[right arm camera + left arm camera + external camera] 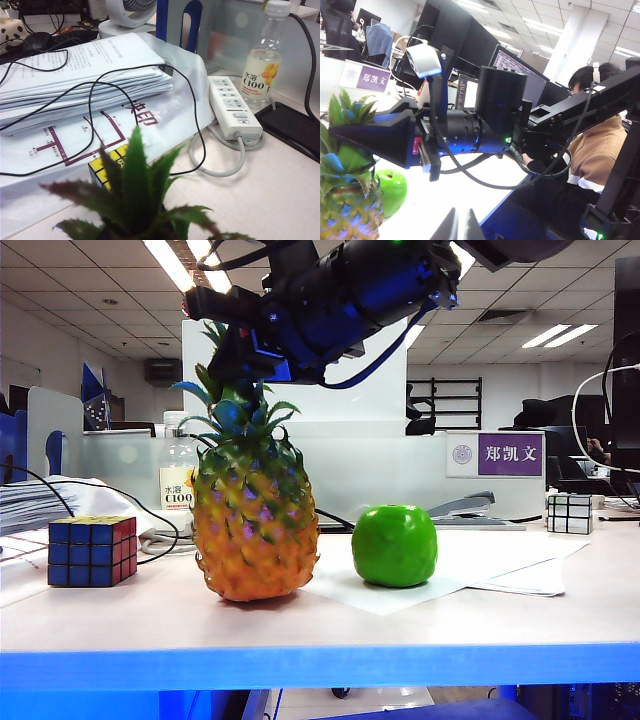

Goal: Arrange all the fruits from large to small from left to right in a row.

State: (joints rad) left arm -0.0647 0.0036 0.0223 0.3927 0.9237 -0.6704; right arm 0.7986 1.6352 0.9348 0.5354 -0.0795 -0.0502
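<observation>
An open-plan office is shown: ceiling panel lights (560, 336), rows of computer monitors (517, 70), a purple desk nameplate (495, 454), a stapler (462, 508), stacked printed papers (75, 75) and a power strip (232, 107) are seen around the counter (320, 625).

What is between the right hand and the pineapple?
Nothing visible. The right hand sits right at the crown of the pineapple; the left hand hangs off to the side, clear of the fruit.
</observation>
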